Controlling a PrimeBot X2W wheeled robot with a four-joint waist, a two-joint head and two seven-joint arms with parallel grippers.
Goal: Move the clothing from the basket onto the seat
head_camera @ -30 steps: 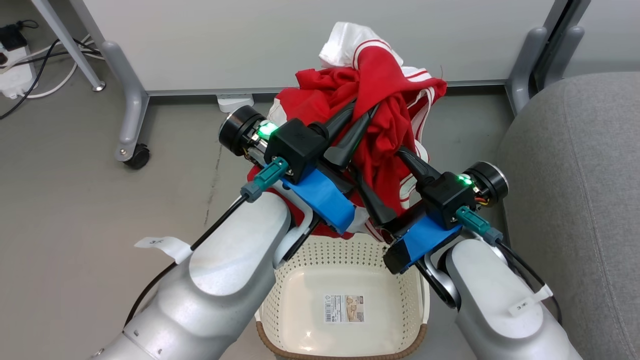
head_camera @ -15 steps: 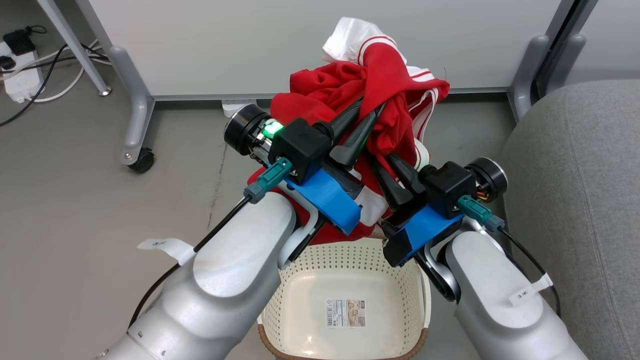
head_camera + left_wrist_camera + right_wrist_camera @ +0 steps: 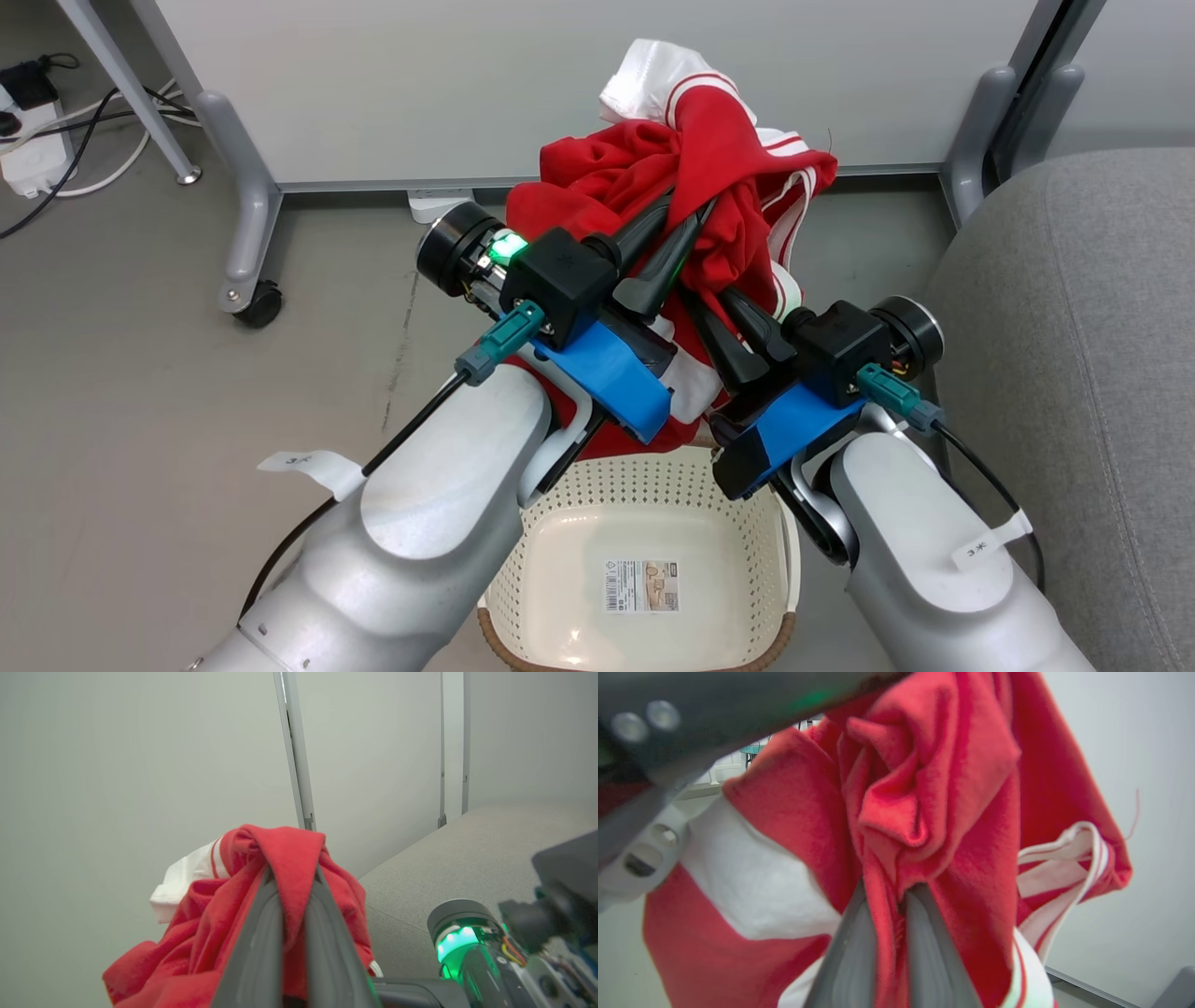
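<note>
**Clothing lifted clear of the basket, both pincers engaged.** Since the earlier frame the right pincer (image 3: 707,301) has gone from a wide spread to closed on a lower fold of the clothing (image 3: 691,177). The garment itself hangs much where it did.

- **Position of the clothing.** It is bunched in the air above the far end of the basket (image 3: 560,523), and its lower red hem hangs near the far rim. The product label (image 3: 641,585) lies bare on the basket floor.
- **Left pincer.** The left pincer (image 3: 686,207) is clamped on an upper fold, and the left wrist view shows red fabric draped over both of its fingertips.
- **Right pincer.** It sits just below and beside the left one. The right wrist view shows a pleat pinched between its fingers.
- **Seat.** The seat (image 3: 1074,327) lies to the robot's right, well apart from the garment.

**Likely faults:**
- Both holds are narrow pinches on soft cloth, so a quick swing could pull a fold free.
- The ungripped hem and striped white panel dangle, and they may catch the rim and drag or tip the light basket.
- The pincers work so close together that the fabric could twist between them, or the fingers could collide.
</note>
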